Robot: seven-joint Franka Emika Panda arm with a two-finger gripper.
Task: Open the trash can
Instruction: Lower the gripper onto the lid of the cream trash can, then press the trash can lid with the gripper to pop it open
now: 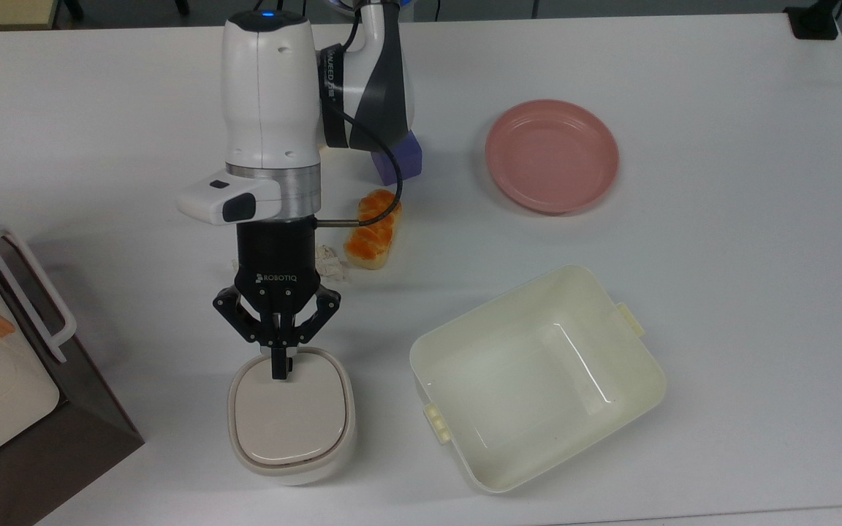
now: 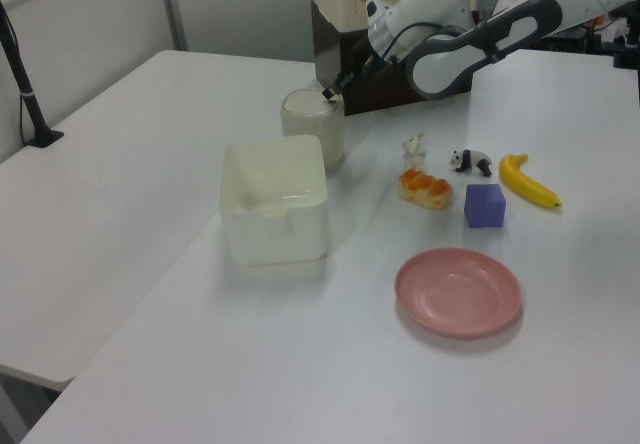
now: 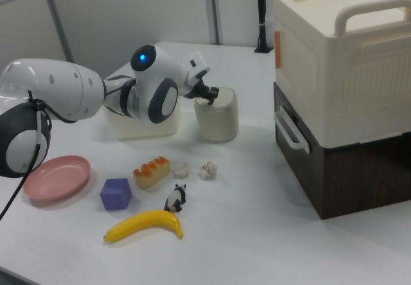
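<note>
The trash can [image 1: 291, 420] is a small cream-white rounded bin at the top view's lower left, and its beige lid lies flat and closed. My gripper [image 1: 278, 371] points down over the lid's far edge with its fingers shut together and nothing between them. The fingertips cover the spot where the black button sits, so the button is hidden. In the left view the gripper [image 2: 328, 92] meets the top rim of the trash can [image 2: 312, 129]. In the right view the gripper [image 3: 212, 94] sits on top of the trash can [image 3: 217, 117].
A lidless cream tub [image 1: 633, 380] stands right of the bin in the top view. A brown box with a white handle [image 1: 33, 365] is at that picture's left edge. Bread [image 1: 370, 245], a purple cube [image 1: 406, 162], a banana [image 2: 528, 182] and a panda figure [image 2: 470, 160] lie behind the arm, and a pink plate lies to its right in the top view.
</note>
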